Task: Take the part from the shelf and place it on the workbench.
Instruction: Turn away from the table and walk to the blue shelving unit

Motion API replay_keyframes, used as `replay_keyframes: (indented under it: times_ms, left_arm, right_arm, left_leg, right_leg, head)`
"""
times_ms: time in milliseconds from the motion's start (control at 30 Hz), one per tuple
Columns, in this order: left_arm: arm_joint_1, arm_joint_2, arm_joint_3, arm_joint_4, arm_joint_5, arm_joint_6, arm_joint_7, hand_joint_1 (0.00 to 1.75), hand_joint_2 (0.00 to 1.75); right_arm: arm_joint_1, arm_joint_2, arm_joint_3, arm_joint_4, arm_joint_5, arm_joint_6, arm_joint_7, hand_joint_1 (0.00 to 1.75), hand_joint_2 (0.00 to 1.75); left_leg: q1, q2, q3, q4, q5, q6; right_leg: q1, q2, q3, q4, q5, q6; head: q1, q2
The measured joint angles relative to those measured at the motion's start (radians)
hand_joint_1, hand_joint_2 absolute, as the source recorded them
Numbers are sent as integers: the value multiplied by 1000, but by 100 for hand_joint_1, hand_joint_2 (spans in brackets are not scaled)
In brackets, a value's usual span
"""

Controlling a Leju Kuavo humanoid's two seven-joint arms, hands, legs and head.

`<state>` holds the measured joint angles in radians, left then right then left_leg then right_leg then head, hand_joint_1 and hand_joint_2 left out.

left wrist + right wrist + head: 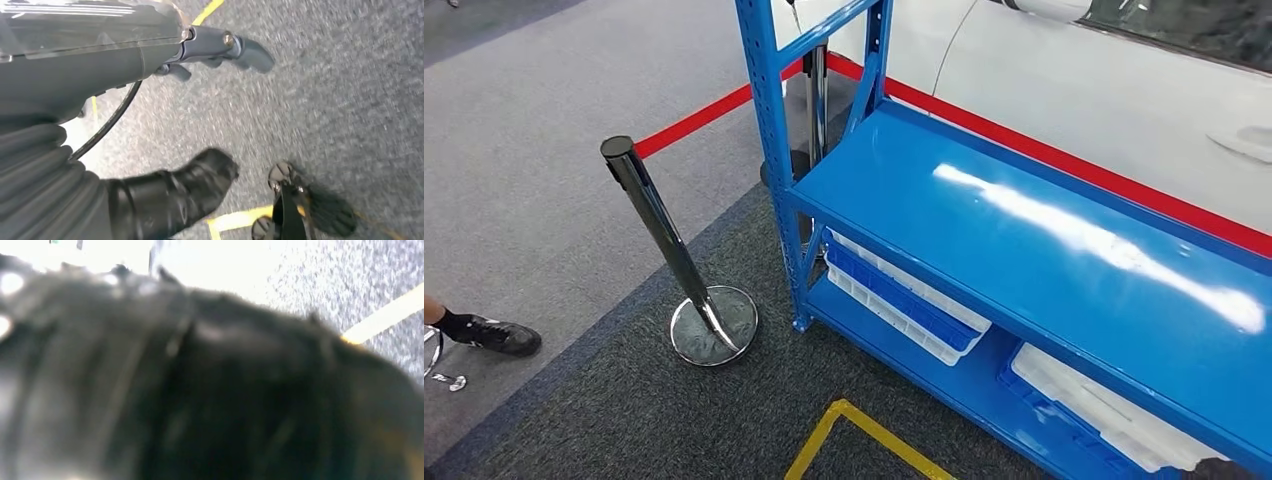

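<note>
Shelving units: 1, blue shelf, fills centre to 4 o'clock.
Shelf levels seen: 2, glossy upper deck + lower deck under it.
Tray stacks on lower deck: 2, blue-and-white stack at 6 o'clock, white-topped stack at 5 o'clock.
Chrome posts: 2, near post at 9 o'clock, far post at 12 o'clock behind the frame.
Red belts: 1 line, red belt, 11 to 3 o'clock.
Shoes: 1, black shoe, 8 o'clock edge.
Yellow floor tape: 1 corner, yellow tape, 6 o'clock.
Robot hands seen: 1 clear, left hand; right wrist cam too blurred to count.
</note>
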<state>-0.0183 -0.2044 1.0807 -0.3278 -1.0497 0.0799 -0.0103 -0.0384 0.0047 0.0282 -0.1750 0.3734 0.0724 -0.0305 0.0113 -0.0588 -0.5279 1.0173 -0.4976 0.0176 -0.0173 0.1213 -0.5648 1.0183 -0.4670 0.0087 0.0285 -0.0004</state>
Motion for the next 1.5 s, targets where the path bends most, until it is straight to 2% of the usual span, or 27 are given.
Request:
replay_keyframes:
  times_ms: [33,100,167,200,267,300,400,467,533,600,667,733,767,800,833,900,967,1033,1067,1133,1200,1267,1300,1333,1400,1467,1500]
  left_arm:
    - [-3,0,-2,3,-1,3,1,0,175]
    - [-5,0,-7,8,-5,5,2,0,175]
    - [-4,1,-11,13,-8,7,1,0,175]
    - [-4,2,-12,15,-9,8,1,0,175]
    - [-5,3,-14,19,-9,8,1,0,175]
    - [-5,3,-15,21,-9,8,1,0,175]
    - [-7,3,-19,25,-9,8,1,0,175]
    - [-8,4,-20,27,-9,8,1,0,175]
    - [-13,5,-20,28,-9,8,1,0,175]
    - [-16,6,-20,28,-9,8,1,0,175]
    - [-14,7,-20,29,-9,8,1,0,175]
    - [-12,7,-20,30,-9,8,1,0,175]
    - [-11,7,-20,31,-9,8,1,0,175]
    - [-10,8,-20,31,-10,8,0,0,175]
    - [-9,8,-20,31,-11,9,-2,0,175]
    - [-7,11,-20,31,-14,11,-8,0,175]
    - [-7,13,-21,31,-17,14,-12,0,175]
    - [-11,14,-21,31,-17,16,-13,0,175]
    - [-13,13,-21,32,-18,16,-13,0,175]
    - [-13,12,-22,32,-18,17,-14,0,175]
    - [-9,12,-22,32,-18,18,-14,0,175]
    - [-7,14,-21,33,-18,18,-14,0,175]
    - [-8,14,-22,33,-18,18,-14,0,175]
    - [-8,14,-22,33,-19,18,-18,0,175]
    - [-8,13,-25,33,-22,19,-41,0,175]
    - [-7,12,-32,30,-29,25,-80,0,175]
    - [-8,11,-36,25,-33,31,-91,0,175]
  right_arm:
    - [2,0,1,0,0,0,1,0,0]
    - [1,1,2,1,-1,2,6,0,0]
    - [-3,3,2,1,-3,3,12,0,0]
    - [-5,4,2,1,-3,3,15,0,0]
    - [-5,4,2,1,-4,3,16,0,0]
    - [-5,4,2,1,-4,3,16,0,0]
    - [-5,4,2,1,-4,2,16,0,0]
    - [-8,5,2,1,-4,2,16,0,0]
    - [-6,5,2,1,-4,2,16,0,0]
    - [-6,6,2,1,-4,2,16,0,0]
    - [-9,8,2,1,-4,2,16,0,0]
    - [-10,8,2,1,-4,2,16,0,0]
    - [-10,8,2,1,-4,3,16,0,0]
    - [-10,8,2,1,-4,4,16,0,0]
    - [-10,8,2,1,-5,4,16,0,0]
    - [-11,9,2,1,-9,5,15,0,0]
    - [-12,11,2,1,-12,6,13,0,0]
    - [-10,12,2,1,-14,6,13,0,0]
    - [-8,12,2,1,-14,6,13,0,0]
    - [-7,12,2,1,-15,7,13,0,0]
    - [-10,12,2,1,-15,7,13,0,0]
    - [-11,12,2,1,-15,5,13,0,0]
    - [-11,12,2,1,-15,4,13,0,0]
    - [-10,12,2,1,-15,1,12,0,0]
    - [-10,12,1,1,-21,-15,3,0,0]
    - [-12,12,-5,0,-39,-39,-14,0,0]
    - [-13,12,-11,0,-47,-48,-17,0,0]
  left_leg:
    - [2,11,1,-4,4,6]
    - [6,36,6,-18,12,21]
    - [5,62,6,-24,15,32]
    - [4,76,4,-24,15,34]
    - [2,102,3,-23,13,33]
    - [2,114,3,-22,12,31]
    - [0,144,8,-15,2,19]
    - [-4,161,11,-11,-4,8]
    - [-5,173,17,-11,-8,-4]
    - [0,141,11,16,-31,-15]
    - [3,87,-35,120,-93,-22]
    - [4,69,-95,246,-145,-24]
    - [4,67,-110,273,-145,-23]
    - [4,65,-107,262,-123,-21]
    - [4,59,-89,215,-86,-18]
    - [4,18,-38,84,-18,-7]
    - [3,-12,-10,14,1,0]
    - [2,0,-5,5,0,4]
    - [4,12,-2,-3,4,9]
    - [9,39,5,-18,13,23]
    - [8,68,5,-22,14,30]
    - [6,96,5,-21,12,30]
    - [6,108,6,-21,10,28]
    - [6,119,9,-20,7,26]
    - [5,139,16,-17,-1,17]
    - [1,156,20,-13,-9,4]
    - [-1,164,23,-13,-11,-2]
  right_leg:
    - [-1,2,-2,1,1,6]
    - [3,-35,-21,38,-23,13]
    - [5,-92,-76,146,-82,16]
    - [3,-104,-109,211,-110,18]
    - [-1,-115,-138,271,-118,23]
    - [-3,-120,-124,246,-96,24]
    - [-2,-163,-20,56,-15,22]
    - [5,-176,4,3,-7,13]
    - [7,-156,2,2,-4,1]
    - [3,-138,4,-4,0,-11]
    - [2,-121,3,-7,4,-21]
    - [4,-98,0,-5,5,-26]
    - [5,-85,-1,-3,5,-26]
    - [6,-71,-1,-1,4,-26]
    - [6,-56,0,2,3,-25]
    - [6,-31,-1,8,1,-22]
    - [5,-10,-9,12,1,-12]
    - [2,11,-15,9,6,2]
    - [2,5,-17,11,4,8]
    - [6,-43,-40,59,-28,15]
    - [3,-97,-99,180,-92,21]
    - [-2,-114,-147,277,-121,29]
    - [-5,-118,-145,275,-108,32]
    - [-6,-124,-122,233,-79,34]
    - [-5,-160,-45,94,-18,29]
    - [3,-186,-5,13,3,17]
    - [7,-185,-5,9,-1,10]
  head:
    - [0,0]
    - [1,0]
    - [1,0]
    - [1,0]
    - [1,0]
    - [1,0]
    - [1,0]
    - [1,0]
    - [1,0]
    - [1,0]
    - [1,0]
    - [1,0]
    - [1,0]
    - [1,0]
    - [1,0]
    - [1,0]
    - [1,0]
    - [1,0]
    - [1,0]
    - [2,0]
    - [2,0]
    - [2,0]
    - [2,0]
    - [2,0]
    - [2,0]
    - [2,0]
    - [1,0]
